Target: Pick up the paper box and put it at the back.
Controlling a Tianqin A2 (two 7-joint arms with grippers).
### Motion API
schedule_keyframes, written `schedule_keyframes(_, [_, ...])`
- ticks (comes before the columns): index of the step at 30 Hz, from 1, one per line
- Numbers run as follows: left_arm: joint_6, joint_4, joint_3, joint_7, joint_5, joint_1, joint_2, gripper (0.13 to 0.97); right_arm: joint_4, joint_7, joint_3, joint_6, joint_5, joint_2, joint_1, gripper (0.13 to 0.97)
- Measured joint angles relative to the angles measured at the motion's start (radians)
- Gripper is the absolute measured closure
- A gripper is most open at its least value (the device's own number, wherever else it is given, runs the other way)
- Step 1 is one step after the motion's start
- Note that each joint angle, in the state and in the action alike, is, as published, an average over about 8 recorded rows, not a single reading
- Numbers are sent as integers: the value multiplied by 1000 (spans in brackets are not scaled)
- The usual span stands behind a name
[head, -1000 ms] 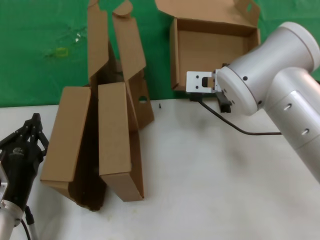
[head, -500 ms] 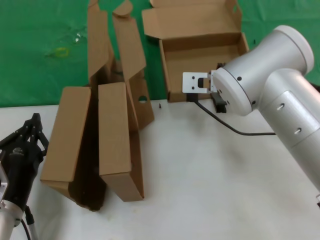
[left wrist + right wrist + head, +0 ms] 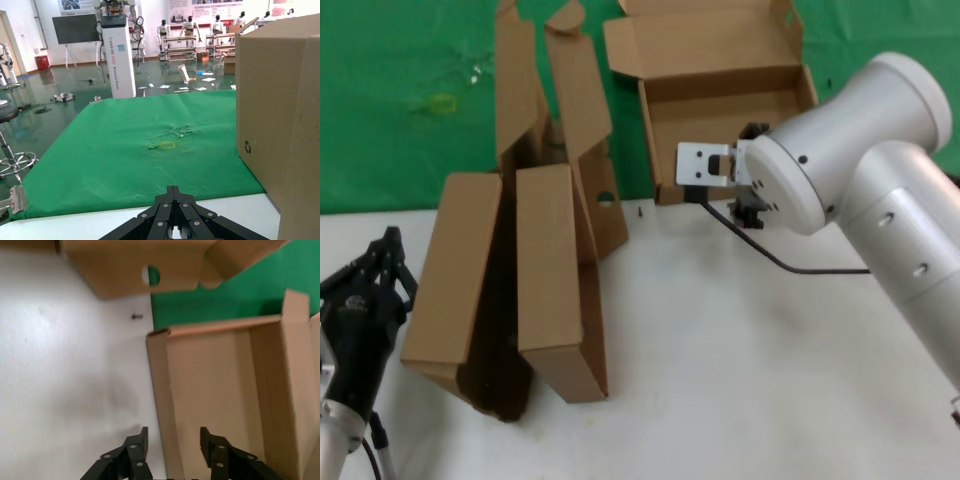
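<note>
The right end effector [image 3: 172, 440], fingers parted and astride the near wall of the paper box [image 3: 725, 120] without visibly pinching it, hangs at the box's front edge; in the head view the wrist and its white bracket hide the fingertips. The spread looks like a release, or a grip not yet made, though which cannot be judged from this moment alone. The paper box, a shallow brown cardboard mailer, sits open with its hinged lid [image 3: 695, 40] thrown back, its body lying on the green cloth backdrop [image 3: 400, 100] and its front edge at the line where cloth meets the white tabletop [image 3: 740, 340]. That places it at the back, but the task appears to be still under way. A small dark screw-like speck [image 3: 638, 212] lies on the tabletop just beside the box's front corner. Beside the box, toward the robot's left, two alike brown cardboard boxes [image 3: 510, 280] lean against each other, flaps up against the backdrop, one showing a round hole in its side wall. Well apart from the paper box, beyond that pair, the left end effector [image 3: 172, 212] waits low over the tabletop with its black fingers drawn together, holding nothing.
</note>
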Motion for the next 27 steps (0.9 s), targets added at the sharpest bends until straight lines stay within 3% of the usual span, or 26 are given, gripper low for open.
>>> schedule_keyframes(10, [0, 0, 0, 0, 0, 0, 0, 954, 290, 21, 91, -72, 27, 35, -8, 614])
schedule_keyframes(17, [0, 0, 0, 0, 0, 0, 0, 954, 486, 128, 287, 70, 59, -10, -130, 418])
schedule_keyframes(20, [0, 0, 0, 0, 0, 0, 0, 954, 534, 168, 373, 144, 105, -39, -193, 376])
schedule_keyframes(27, [0, 0, 0, 0, 0, 0, 0, 939, 545, 153, 425, 230, 198, -46, -261, 250])
